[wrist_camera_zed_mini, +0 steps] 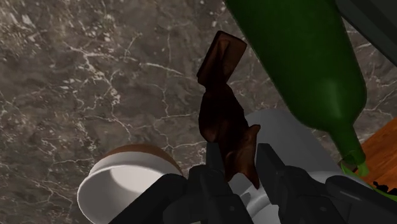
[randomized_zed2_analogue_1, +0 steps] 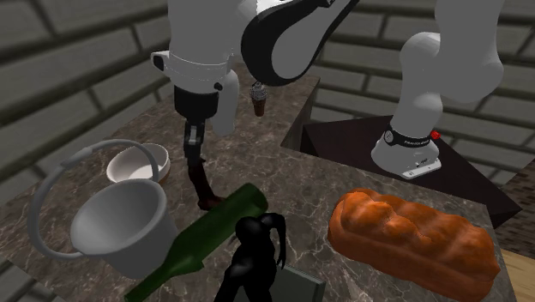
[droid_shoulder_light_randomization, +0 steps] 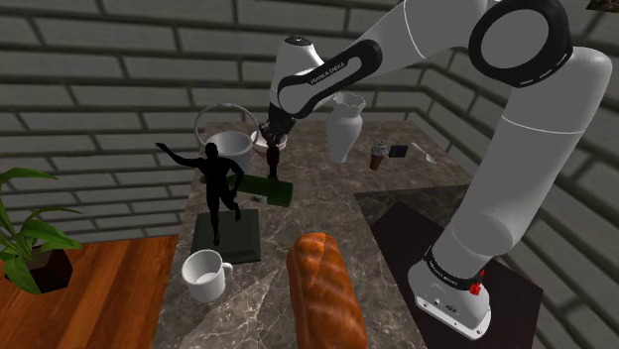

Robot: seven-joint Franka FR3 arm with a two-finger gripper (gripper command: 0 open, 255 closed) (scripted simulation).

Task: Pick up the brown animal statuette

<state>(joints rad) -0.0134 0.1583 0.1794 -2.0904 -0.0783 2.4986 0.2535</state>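
Two fingers (wrist_camera_zed_mini: 216,172) of the gripper (wrist_camera_zed_mini: 242,167) seemed clamped on the top of the statuette (wrist_camera_zed_mini: 219,108), which stood on the counter (wrist_camera_zed_mini: 95,76) just beside the bottle (wrist_camera_zed_mini: 299,57). The grasp step looked finished; the next move, I think, called for a straight lift, clear of the bottle.

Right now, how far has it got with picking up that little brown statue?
Done: the end effector is at the statuette. In hand: its fingers seem closed on the top. Left: the lift; the base looks to be on the table.
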